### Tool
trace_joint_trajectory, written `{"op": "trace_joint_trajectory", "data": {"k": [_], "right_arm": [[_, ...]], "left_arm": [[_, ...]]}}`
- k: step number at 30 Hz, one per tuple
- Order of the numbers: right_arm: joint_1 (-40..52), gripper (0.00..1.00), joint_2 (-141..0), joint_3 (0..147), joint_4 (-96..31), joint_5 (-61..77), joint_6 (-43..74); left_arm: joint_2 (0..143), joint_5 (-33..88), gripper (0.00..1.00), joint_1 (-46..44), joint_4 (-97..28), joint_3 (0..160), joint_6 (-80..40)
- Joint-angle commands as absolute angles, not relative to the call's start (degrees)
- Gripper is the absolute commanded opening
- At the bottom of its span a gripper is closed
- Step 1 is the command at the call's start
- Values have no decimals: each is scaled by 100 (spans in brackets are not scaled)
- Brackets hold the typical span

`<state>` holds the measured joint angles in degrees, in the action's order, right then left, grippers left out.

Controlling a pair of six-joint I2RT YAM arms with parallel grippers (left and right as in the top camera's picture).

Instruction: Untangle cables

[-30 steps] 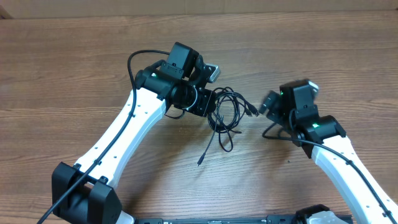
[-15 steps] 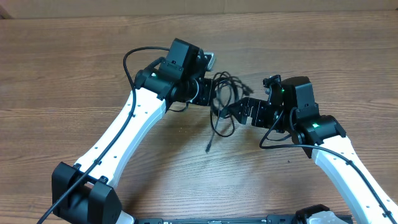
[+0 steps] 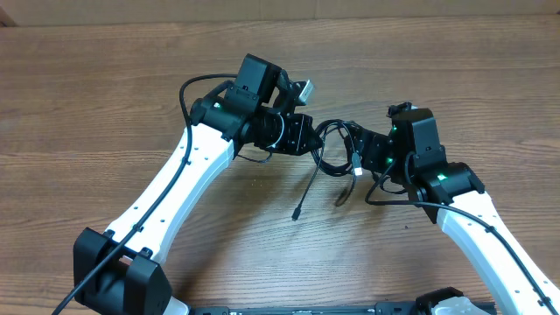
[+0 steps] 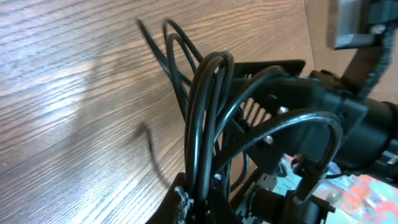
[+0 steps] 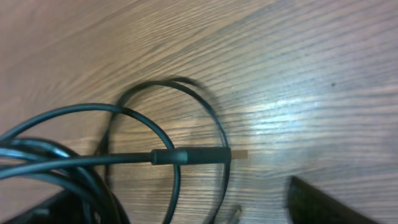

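Overhead: cables [image 3: 332,140] are strung between both claws over the bench [image 3: 105,96].
Left claw [image 3: 306,140]: clamped on the cables.
Right claw [image 3: 366,157]: not gripping yet.

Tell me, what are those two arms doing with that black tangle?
Two robot arms are working to untangle thin black cables over a wooden table. The left gripper pinches the bundle. The right gripper is at the bundle's other side, but it is not gripping yet. Two loose ends trail out from the bundle.
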<state>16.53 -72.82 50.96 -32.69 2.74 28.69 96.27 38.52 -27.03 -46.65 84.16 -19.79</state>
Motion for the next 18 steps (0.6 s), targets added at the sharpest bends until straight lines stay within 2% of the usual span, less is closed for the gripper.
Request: {"op": "trace_joint_trajectory", "data": {"k": [1,5,11,14,18], "right_arm": [[1575,82,-7382,5140,-3653,-867,3339],[1568,81,-7607,5140,-4344,-1776,3896],[1568,88,-7771,5140,-4676,-2445,4069],[1568,88,-7771,5140,-4685,-2460,4073],[1568,88,-7771,5140,-4687,-2458,4073]], "left_arm": [[9494,4003,4,-2681,-4713,8611,-1896],[9467,3183,4,-2596,-5048,8611,-1577],[9426,755,4,-2067,-5841,8611,-1570],[9419,381,4,-1682,-5961,8611,-1586],[9393,462,4,-1153,-5927,8611,-1621]]}}
